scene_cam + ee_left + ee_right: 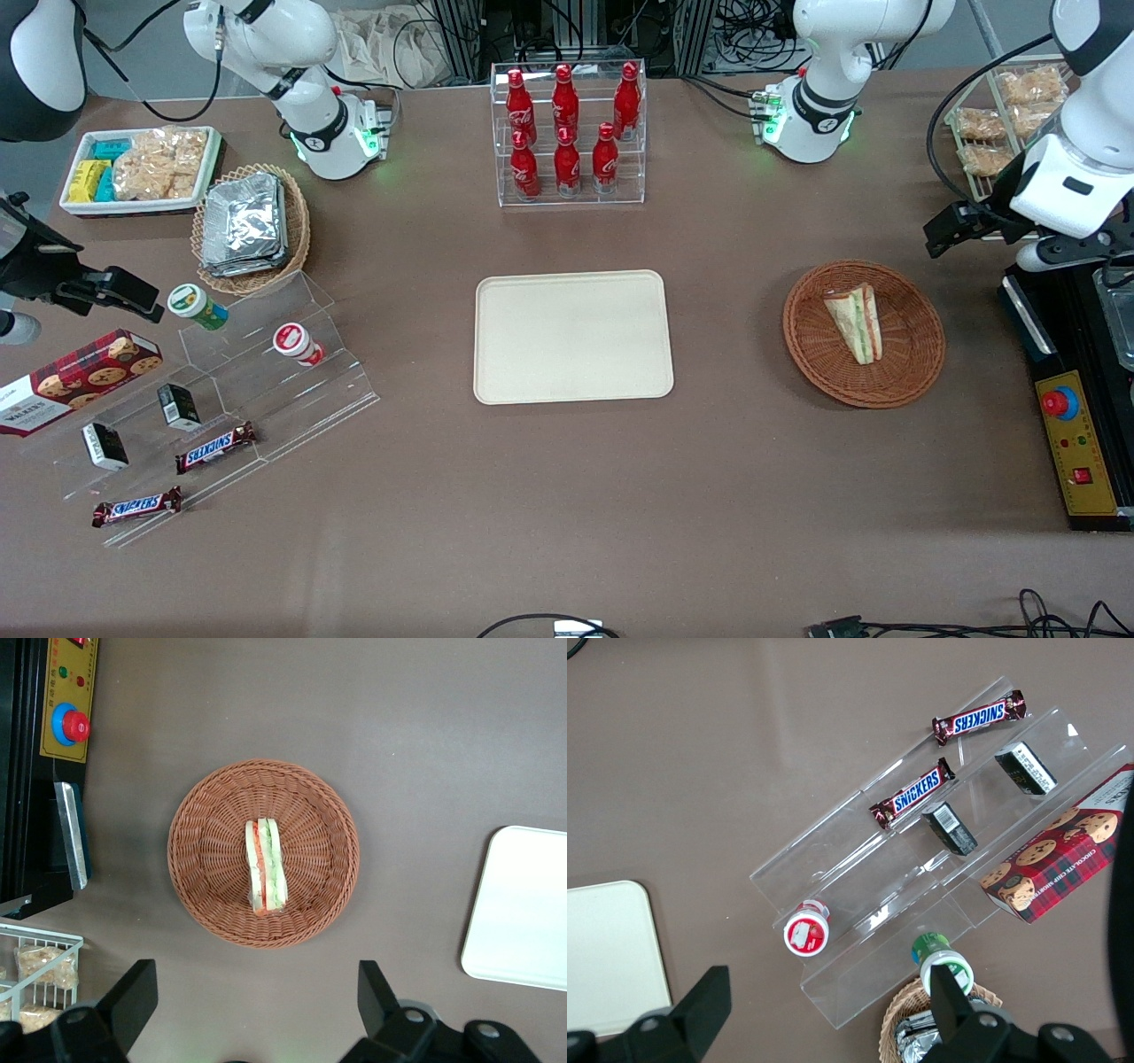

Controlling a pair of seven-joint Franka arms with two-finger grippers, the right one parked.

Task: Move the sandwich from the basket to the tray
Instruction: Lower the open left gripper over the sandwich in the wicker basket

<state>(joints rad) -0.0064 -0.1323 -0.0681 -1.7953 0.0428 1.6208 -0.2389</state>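
Note:
The sandwich point(856, 322) point(266, 866), a wedge of white bread with green and red stripes, lies on its side in the round reddish-brown basket point(815, 354) point(204, 815). The cream tray point(571, 337) point(523, 912) sits flat at the table's middle, beside the basket toward the parked arm's end, with nothing on it. My gripper point(943, 232) point(257, 997) hangs high above the table at the working arm's end, beside the basket and apart from it. It is open wide, and both black fingers point(133, 992) have only bare tabletop between them.
A black control box with a red stop button point(1060, 403) point(69, 725) lies beside the basket at the table's edge. A wire rack of bagged snacks point(1001, 124) stands farther back. A clear rack of red bottles point(567, 133) stands farther from the camera than the tray.

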